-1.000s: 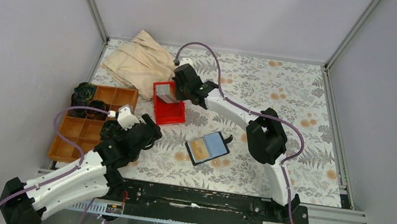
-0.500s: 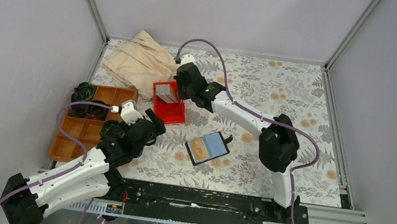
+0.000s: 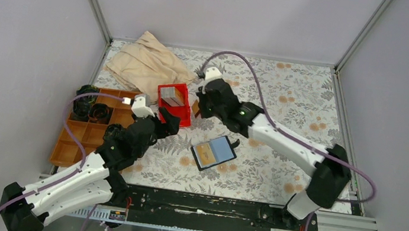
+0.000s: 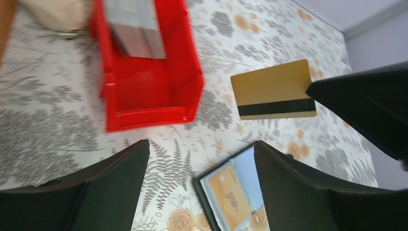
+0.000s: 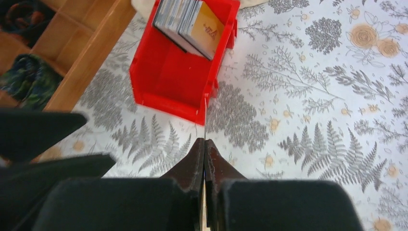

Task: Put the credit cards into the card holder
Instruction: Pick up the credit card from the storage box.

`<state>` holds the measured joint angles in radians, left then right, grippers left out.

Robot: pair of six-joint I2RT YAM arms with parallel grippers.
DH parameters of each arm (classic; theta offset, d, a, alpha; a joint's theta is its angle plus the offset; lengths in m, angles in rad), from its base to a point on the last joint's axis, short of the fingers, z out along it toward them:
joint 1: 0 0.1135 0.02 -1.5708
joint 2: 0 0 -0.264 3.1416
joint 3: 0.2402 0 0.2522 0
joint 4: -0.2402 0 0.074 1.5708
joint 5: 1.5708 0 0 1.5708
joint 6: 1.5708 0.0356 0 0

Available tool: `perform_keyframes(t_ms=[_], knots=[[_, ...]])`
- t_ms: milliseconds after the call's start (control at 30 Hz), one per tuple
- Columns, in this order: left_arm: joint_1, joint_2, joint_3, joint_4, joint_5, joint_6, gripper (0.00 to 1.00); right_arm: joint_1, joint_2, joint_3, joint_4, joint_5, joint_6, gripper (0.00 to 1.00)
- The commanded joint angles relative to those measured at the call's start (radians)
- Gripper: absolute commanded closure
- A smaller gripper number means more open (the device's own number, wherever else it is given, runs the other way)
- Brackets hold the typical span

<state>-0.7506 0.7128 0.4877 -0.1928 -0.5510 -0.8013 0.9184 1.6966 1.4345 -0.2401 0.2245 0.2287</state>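
Note:
A tan credit card (image 4: 274,90) with a black stripe hangs above the table just right of the red bin. My right gripper (image 5: 205,142) is shut on it, and the right wrist view shows it edge-on. Several more credit cards (image 5: 187,21) stand on edge in the red bin (image 3: 173,113). The black card holder (image 3: 213,151) lies open on the table near the middle, with a tan card and a blue one showing inside. My left gripper (image 4: 201,147) is open and empty, between the bin and the card holder (image 4: 231,197).
A brown compartment tray (image 3: 83,132) with dark rolled items (image 3: 86,100) sits at the left. A beige cloth (image 3: 143,62) lies at the back left. Grey walls close in the flowered table on three sides.
My right gripper has drawn back from over the red bin, to the right and nearer, carrying a tan card. My left gripper has moved forward and to the right, toward the bin's near end.

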Motion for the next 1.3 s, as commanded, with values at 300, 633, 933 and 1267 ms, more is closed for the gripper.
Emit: perform_keyframes(t_ms=[300, 633, 933, 1267], knots=[[0.005, 0.019, -0.009, 0.341, 0.758, 0.264, 0.15, 0.03, -0.633, -0.409, -0.134, -0.199, 0.131, 1.0], [-0.052, 0.015, -0.036, 0.427, 0.973, 0.306, 0.2, 0.03, -0.782, -0.487, -0.215, -0.337, 0.195, 1.0], [-0.099, 0.088, -0.057, 0.493, 0.997, 0.352, 0.22, 0.028, -0.771, -0.492, -0.223, -0.43, 0.199, 1.0], [-0.103, 0.184, -0.061, 0.59, 1.066, 0.375, 0.24, 0.028, -0.762, -0.499, -0.214, -0.51, 0.202, 1.0]])
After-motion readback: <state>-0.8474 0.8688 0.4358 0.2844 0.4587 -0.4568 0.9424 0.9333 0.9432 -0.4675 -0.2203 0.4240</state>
